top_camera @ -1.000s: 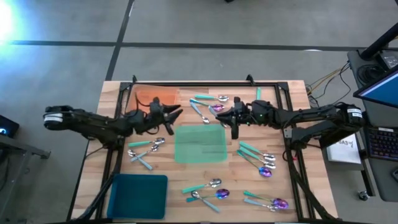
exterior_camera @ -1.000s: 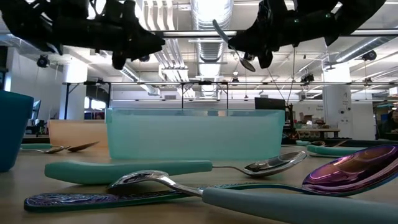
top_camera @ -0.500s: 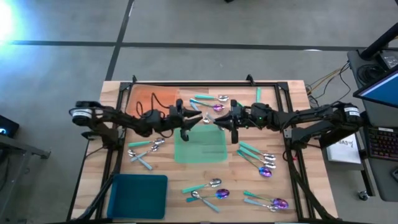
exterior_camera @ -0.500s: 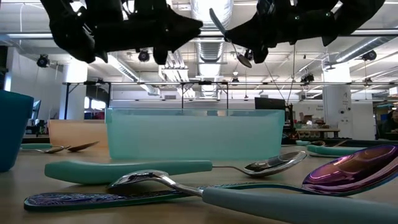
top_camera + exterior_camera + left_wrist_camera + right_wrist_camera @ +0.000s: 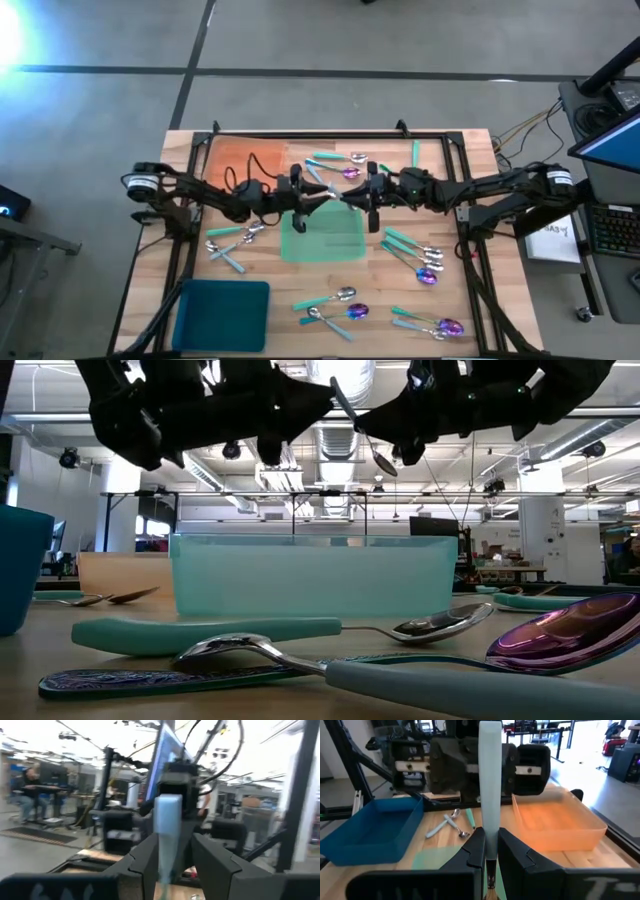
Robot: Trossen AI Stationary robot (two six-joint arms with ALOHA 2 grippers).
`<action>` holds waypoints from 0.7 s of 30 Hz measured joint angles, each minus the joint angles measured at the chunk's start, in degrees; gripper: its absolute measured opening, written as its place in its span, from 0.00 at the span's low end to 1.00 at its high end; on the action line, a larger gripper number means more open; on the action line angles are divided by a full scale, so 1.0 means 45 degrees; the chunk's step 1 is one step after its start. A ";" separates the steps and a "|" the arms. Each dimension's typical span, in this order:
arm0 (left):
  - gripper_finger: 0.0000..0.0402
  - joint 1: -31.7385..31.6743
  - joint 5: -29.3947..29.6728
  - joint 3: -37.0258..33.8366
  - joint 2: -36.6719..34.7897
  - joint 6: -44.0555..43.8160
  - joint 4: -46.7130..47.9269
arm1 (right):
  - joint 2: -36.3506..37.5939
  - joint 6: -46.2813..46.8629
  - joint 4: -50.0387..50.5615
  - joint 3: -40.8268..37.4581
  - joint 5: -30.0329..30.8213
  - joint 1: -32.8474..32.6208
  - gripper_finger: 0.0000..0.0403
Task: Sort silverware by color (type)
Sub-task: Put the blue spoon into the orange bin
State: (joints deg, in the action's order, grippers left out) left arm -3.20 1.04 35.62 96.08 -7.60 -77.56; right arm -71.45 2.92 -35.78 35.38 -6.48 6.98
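The right end effector (image 5: 362,197) is closed on a grey-blue-handled spoon (image 5: 489,795), which is gripped low on its handle, as seen in the right wrist view. In the low view the spoon (image 5: 360,428) is seen held in the air, tilted, with its silver bowl hanging lower, toward the right end effector (image 5: 405,445). The left end effector (image 5: 306,198) is held just beside the right one, facing it above the far edge of the green bin (image 5: 322,232). Its fingers (image 5: 145,860) are partly spread, and the free end of the grey-blue handle (image 5: 165,827) is seen between them in the left wrist view; whether the pads are touching it cannot be told.

The rest of the silverware is left on the bench (image 5: 466,240): a group of spoons (image 5: 335,165) just beyond both end effectors, another group (image 5: 235,243) beside the left arm, and more spoons (image 5: 415,255) beside the right arm, some with purple heads. Further spoons (image 5: 335,305) lie nearer the front edge. An orange bin (image 5: 245,157) is beyond the left end effector and a blue bin (image 5: 222,315) is well apart at the front.
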 joint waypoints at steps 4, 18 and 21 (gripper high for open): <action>0.26 0.0013 -0.0069 0.0225 0.0091 0.0001 0.0047 | -0.0120 -0.0006 -0.0121 0.0000 0.0016 -0.0109 0.06; 0.26 0.0038 -0.0064 0.0067 0.0119 -0.0092 0.0088 | 0.0042 -0.0447 -0.0212 0.0000 0.0058 -0.0310 0.06; 0.26 0.0038 -0.0063 0.0067 0.0119 -0.0092 0.0087 | 0.0032 -0.0447 -0.0206 0.0000 0.0053 -0.0359 0.06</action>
State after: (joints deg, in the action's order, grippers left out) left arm -3.03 0.76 35.92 96.62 -8.01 -77.17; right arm -71.31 0.91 -36.71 35.38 -6.24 5.37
